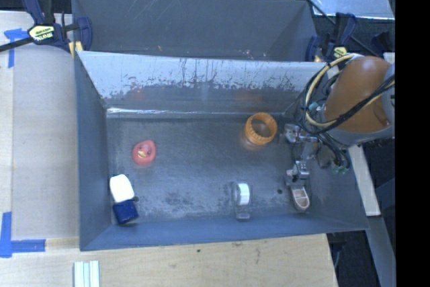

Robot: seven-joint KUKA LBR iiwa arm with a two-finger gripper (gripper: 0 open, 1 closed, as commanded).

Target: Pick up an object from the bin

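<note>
White-and-blue block front-left, small tan tip pad on fingers, their spread untellable

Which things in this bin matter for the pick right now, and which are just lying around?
In play:
- gripper, near the bin's right end
- tan oval thing, the gripper's own fingertip

Lying about:
- orange ring, near the back wall
- pink round thing, left
- white-and-blue block, left corner
- small whitish thing, middle
</note>
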